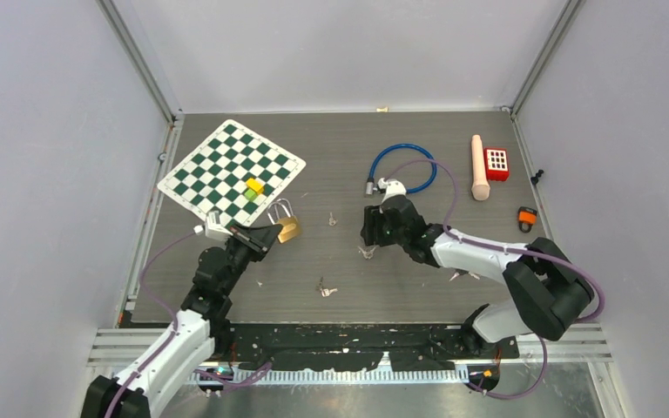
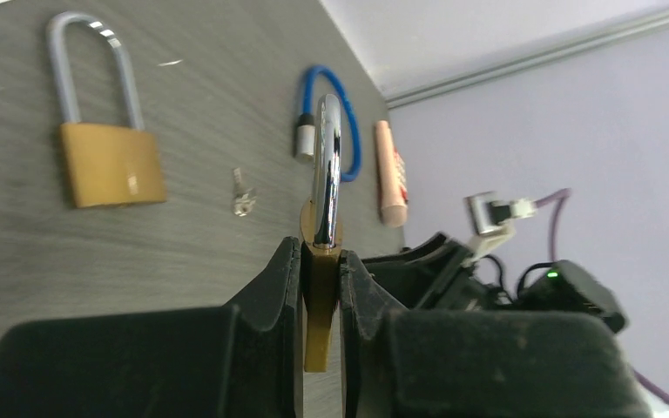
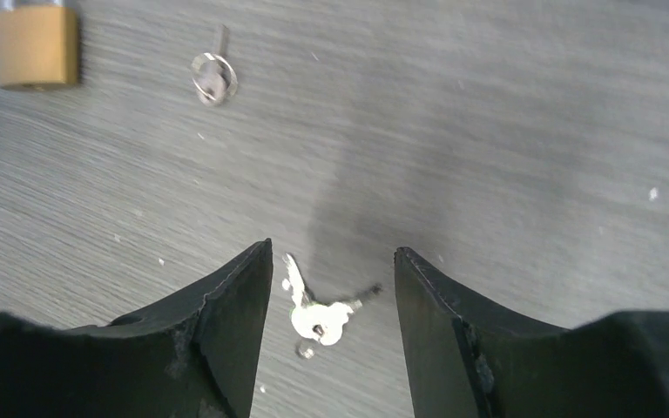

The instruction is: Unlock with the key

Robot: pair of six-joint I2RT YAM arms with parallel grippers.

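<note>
My left gripper (image 2: 320,248) is shut on a brass padlock (image 2: 320,322), which I see edge-on with its steel shackle pointing away. In the top view the left gripper (image 1: 270,233) is near the chessboard's corner, with a brass padlock (image 1: 289,229) at its tips. A second brass padlock (image 2: 109,163) lies flat on the table and also shows in the right wrist view (image 3: 37,45). My right gripper (image 3: 331,261) is open and low over the table. A small bunch of silver keys (image 3: 320,319) lies between its fingers, apart from both. In the top view the right gripper (image 1: 370,235) is above those keys (image 1: 367,252).
A single key on a ring (image 3: 213,78) lies between the padlock and my right gripper. More keys (image 1: 325,289) lie nearer the front. A chessboard (image 1: 218,165) holds yellow and green blocks. A blue cable lock (image 1: 403,167), a wooden cylinder (image 1: 480,167) and a red keypad (image 1: 496,163) sit back right.
</note>
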